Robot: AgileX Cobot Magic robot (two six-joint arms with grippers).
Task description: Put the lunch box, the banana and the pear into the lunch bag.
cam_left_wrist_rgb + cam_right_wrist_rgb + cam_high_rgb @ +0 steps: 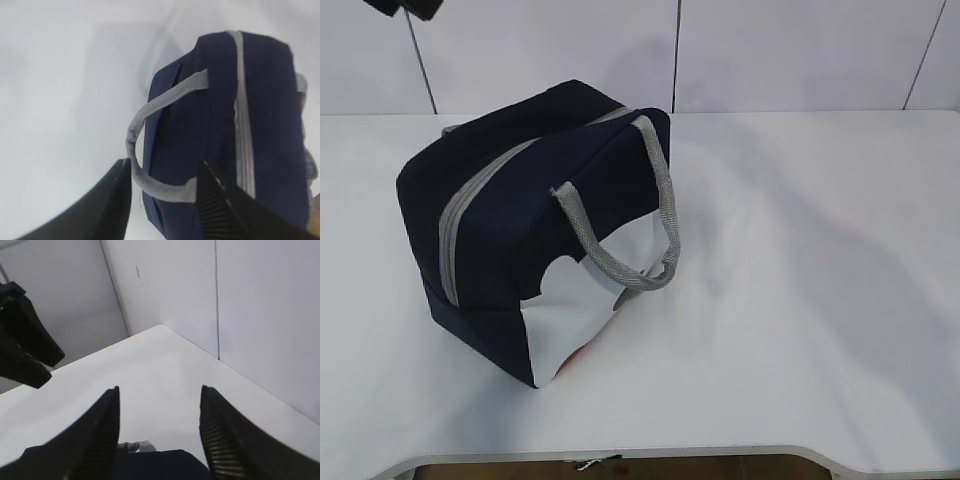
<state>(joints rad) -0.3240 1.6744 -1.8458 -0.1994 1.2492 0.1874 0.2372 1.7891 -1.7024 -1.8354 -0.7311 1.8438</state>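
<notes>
Counter (820,300) comes first, white and wide, running from the near edge to the panelled wall at the far side. On its left half sits the lunch bag (520,200), navy, boxy, with a white side panel facing near. Its grey zipper (455,215) runs over the top and looks drawn closed along all I can see of it. One grey webbing handle (620,250) droops down the near side.

Of the lunch box, the banana and the pear I see nothing, on the counter or elsewhere. A small orange patch shows at the bag's near bottom corner, but I cannot tell what it is. My judgement: either all three are already inside and the work is near its end, or they lie out of view and nothing has begun. The closed zip leans me to the first, but I cannot be sure.

My left pincer (165,200) hangs just above the bag, half open and closing, holding nothing, the handle loop between its tips. My right pincer (160,430) is likewise part open and empty, high over the bag's far side, facing the wall.
</notes>
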